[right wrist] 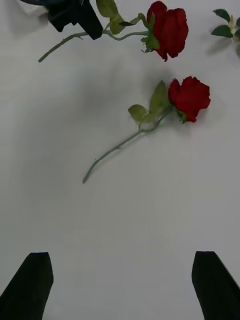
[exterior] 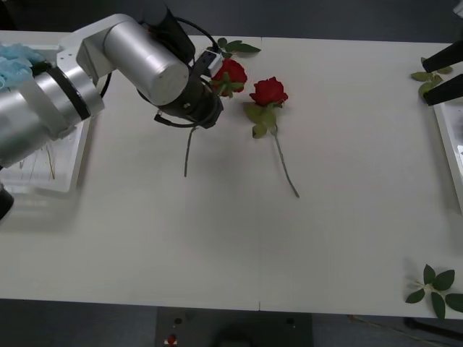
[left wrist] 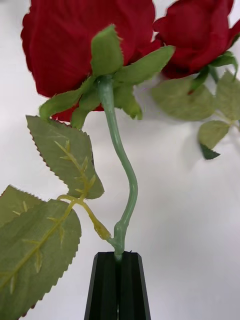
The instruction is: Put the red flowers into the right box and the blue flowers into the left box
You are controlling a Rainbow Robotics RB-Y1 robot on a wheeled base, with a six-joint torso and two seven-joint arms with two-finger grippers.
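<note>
Two red flowers [exterior: 268,91]: one just beside the left gripper [left wrist: 119,260], one pinched by its stem.
Left gripper: clamped together on stem.
Right gripper [right wrist: 120,285]: spread wide, empty.
Left box [exterior: 69,170]: mostly hidden by arm.

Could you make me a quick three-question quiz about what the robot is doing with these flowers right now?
1. True or false: the left hand is shut on a rose stem.
2. How many red roses are on or over the table? A) one B) two C) four
3. Fill in: the right hand's fingers are ____.

Key: 1 true. 2 B: the held rose and the loose rose. 3 open.
</note>
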